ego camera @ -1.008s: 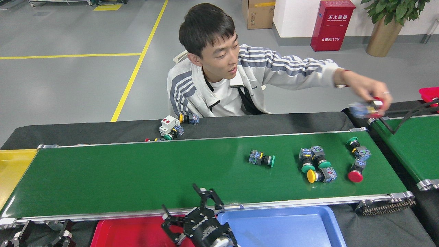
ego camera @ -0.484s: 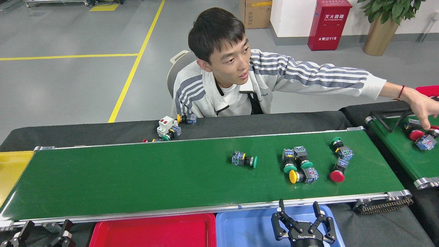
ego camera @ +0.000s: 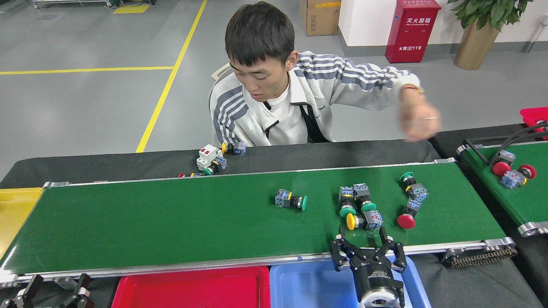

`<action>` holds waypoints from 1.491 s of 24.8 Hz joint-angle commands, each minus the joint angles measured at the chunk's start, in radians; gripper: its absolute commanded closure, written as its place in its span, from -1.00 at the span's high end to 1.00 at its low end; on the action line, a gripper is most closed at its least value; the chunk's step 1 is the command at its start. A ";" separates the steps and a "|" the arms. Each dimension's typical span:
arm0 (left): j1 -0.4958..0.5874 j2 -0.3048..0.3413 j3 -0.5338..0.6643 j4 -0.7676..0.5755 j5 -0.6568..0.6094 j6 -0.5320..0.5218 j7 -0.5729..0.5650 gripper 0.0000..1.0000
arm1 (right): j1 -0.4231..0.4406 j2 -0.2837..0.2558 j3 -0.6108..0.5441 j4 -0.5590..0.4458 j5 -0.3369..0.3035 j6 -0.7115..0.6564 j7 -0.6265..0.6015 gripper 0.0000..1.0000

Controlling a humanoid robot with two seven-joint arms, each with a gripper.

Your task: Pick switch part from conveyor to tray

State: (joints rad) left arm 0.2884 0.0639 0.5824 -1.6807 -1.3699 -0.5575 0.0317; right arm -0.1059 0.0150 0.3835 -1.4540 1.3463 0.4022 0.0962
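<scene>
At the bottom of the frame, right of the middle, the right pincer [ego camera: 367, 247] reaches up over the blue tray [ego camera: 312, 284]. Its black fingers are spread wide and hold nothing. Their tips sit over the near edge of the green belt. To the left of the blue tray lies a red tray [ego camera: 188, 288]. In the bottom left corner only a bit of the left pincer [ego camera: 51, 291] shows, and I cannot tell how open it is.

Just above the right pincer, on the green belt, lies a switch part with a yellow cap [ego camera: 364, 220]. Touching it from behind are two switch parts with green caps [ego camera: 354, 199], side by side. A little to the right lies a switch part with a red cap [ego camera: 409, 216], and behind that one more green-capped part [ego camera: 413, 186]. To the left, all alone near the middle of the belt, lies another green-capped switch part [ego camera: 291, 200].

At the left edge of the frame, a yellow tray [ego camera: 15, 214] sits at the end of the belt. At the right edge, a smaller green belt [ego camera: 513, 196] carries two red-capped parts [ego camera: 511, 173].

Behind the conveyor is a black table [ego camera: 128, 162] with a small pile of parts [ego camera: 214, 160] on it. A person in a striped jacket [ego camera: 295, 102] sits behind it, with one blurry hand [ego camera: 417, 122] held up on the right.
</scene>
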 commanded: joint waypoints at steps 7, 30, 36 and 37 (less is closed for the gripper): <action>-0.003 0.016 -0.001 -0.013 0.005 -0.004 0.008 1.00 | -0.084 0.026 0.009 0.081 -0.004 -0.005 0.010 0.98; -0.002 0.031 0.007 -0.008 0.005 -0.005 0.008 1.00 | -0.189 0.072 0.066 0.115 -0.019 -0.154 0.042 -0.98; -0.011 0.034 -0.004 -0.008 0.005 -0.005 0.008 1.00 | -0.092 0.076 0.182 -0.080 -0.015 -0.344 0.056 -0.97; -0.015 0.034 -0.006 -0.008 0.005 -0.005 0.008 1.00 | -0.092 0.076 0.232 -0.088 -0.015 -0.345 0.056 -0.91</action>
State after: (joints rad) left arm 0.2817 0.0854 0.5769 -1.6786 -1.3699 -0.5598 0.0320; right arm -0.1898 0.0898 0.5783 -1.5123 1.3298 0.0973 0.1463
